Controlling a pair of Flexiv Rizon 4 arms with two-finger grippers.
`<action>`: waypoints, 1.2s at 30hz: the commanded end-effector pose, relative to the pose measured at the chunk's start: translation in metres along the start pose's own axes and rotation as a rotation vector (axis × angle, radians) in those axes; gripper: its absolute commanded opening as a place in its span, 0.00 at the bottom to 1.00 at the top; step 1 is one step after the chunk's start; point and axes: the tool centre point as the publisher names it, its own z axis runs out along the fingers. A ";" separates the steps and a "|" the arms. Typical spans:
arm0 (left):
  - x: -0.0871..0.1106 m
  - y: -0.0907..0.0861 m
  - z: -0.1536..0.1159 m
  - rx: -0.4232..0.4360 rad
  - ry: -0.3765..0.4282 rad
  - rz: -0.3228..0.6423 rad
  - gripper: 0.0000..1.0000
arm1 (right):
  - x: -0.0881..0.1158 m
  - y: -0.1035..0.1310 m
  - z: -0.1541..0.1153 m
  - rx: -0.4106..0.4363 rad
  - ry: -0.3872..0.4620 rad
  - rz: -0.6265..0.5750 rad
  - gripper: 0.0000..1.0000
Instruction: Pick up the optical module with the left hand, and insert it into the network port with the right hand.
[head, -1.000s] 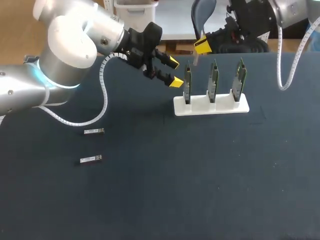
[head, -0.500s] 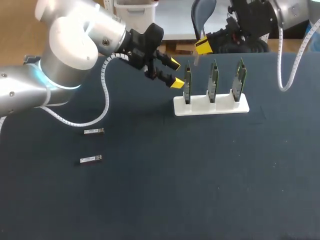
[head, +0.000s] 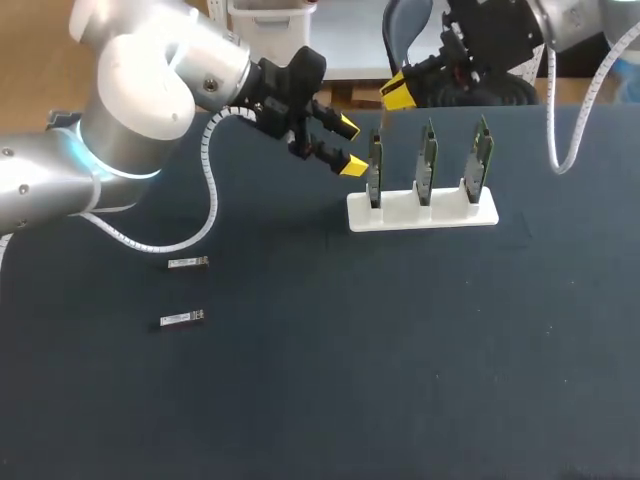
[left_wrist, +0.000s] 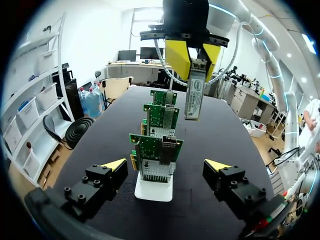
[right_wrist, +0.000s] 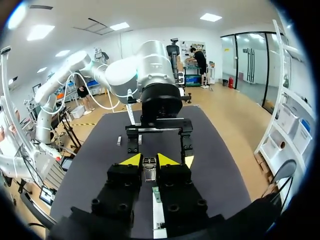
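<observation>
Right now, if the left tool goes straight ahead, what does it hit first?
Probably the nearest card in the rack; the open left tool points right at it.

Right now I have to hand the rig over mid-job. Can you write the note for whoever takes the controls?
The left gripper is open and empty, beside the leftmost card on the white stand.
The right gripper is shut on the optical module, which hangs down from its fingers above the cards.
Two spare modules lie flat on the table, off to the left.
Done: one module is picked up and sits in the right gripper.
Left: lower it into a network port; it is in none yet.
</observation>
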 end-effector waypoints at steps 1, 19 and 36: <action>-0.001 0.002 0.000 0.003 0.004 0.000 1.00 | 0.001 -0.002 0.007 0.012 0.023 -0.006 0.00; -0.001 0.002 0.000 0.003 0.004 0.000 1.00 | 0.012 -0.009 0.013 0.077 0.082 0.000 0.00; -0.001 0.002 0.000 0.003 0.004 0.000 1.00 | 0.011 -0.015 0.017 0.059 0.097 -0.016 0.00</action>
